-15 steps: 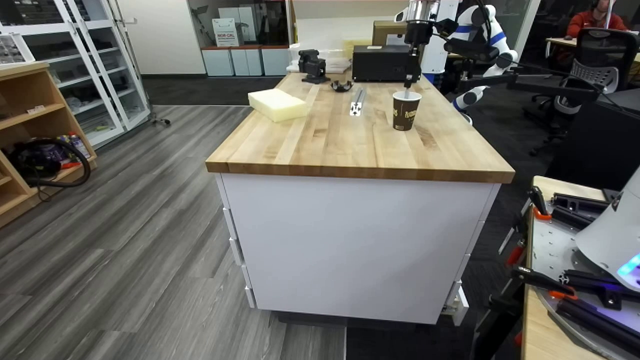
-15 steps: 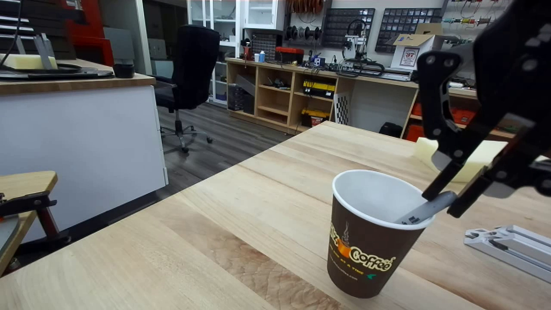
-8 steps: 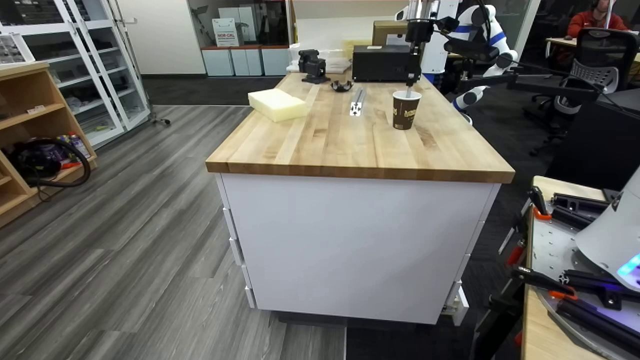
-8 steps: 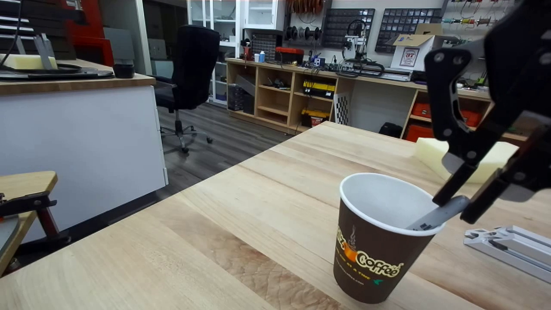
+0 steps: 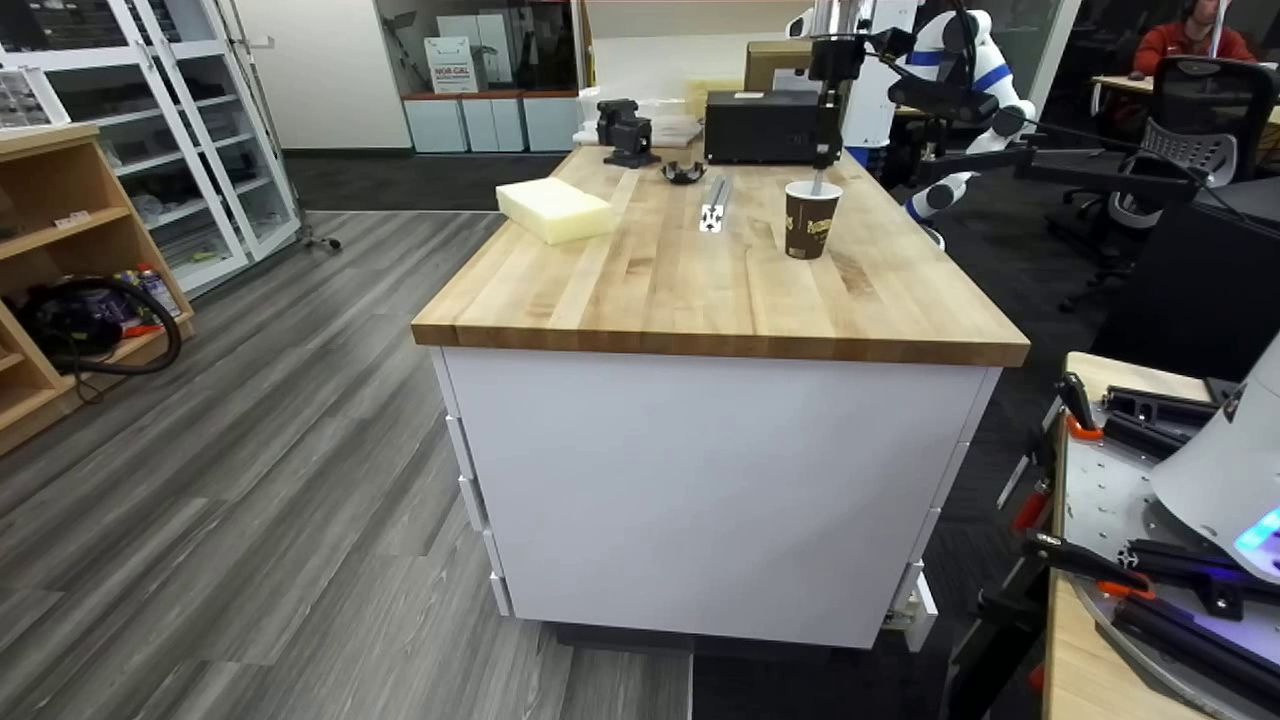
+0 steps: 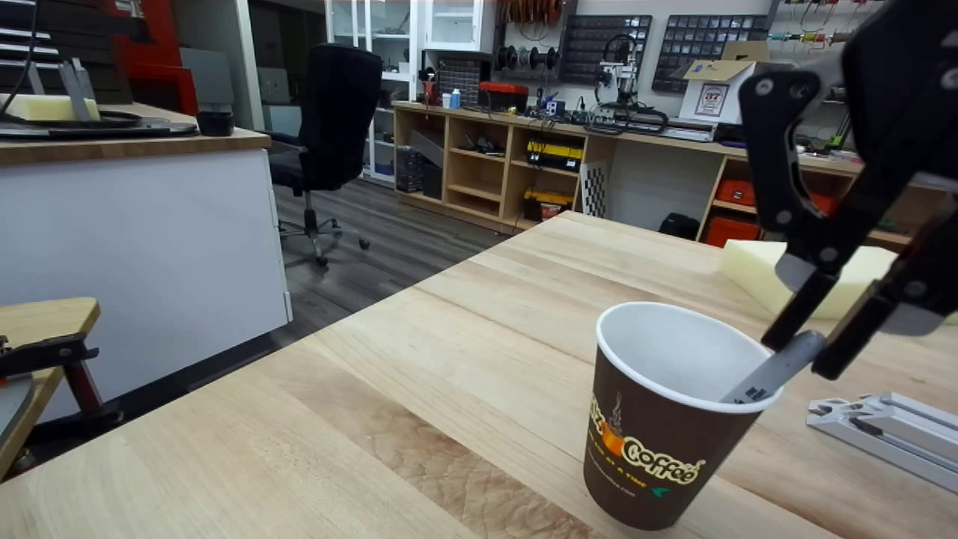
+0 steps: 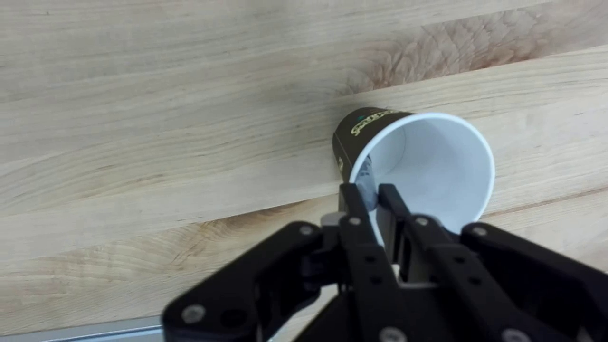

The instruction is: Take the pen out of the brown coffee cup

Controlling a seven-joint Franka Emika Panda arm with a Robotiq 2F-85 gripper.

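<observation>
Your tool (image 6: 802,353) is black, with slim, straight fingers (image 7: 352,205) hinged to angular links (image 6: 767,157). You can see round silvery screw heads (image 7: 194,313) across it and pairs of dark holes (image 7: 459,260) in its long bars (image 7: 484,304). Just behind its fingers sit rounded, pale grey pieces (image 6: 793,271). Above your tool, you have a shiny silver cylinder (image 5: 838,18), and beside it, a thin dark cable (image 5: 884,72) curves.
</observation>
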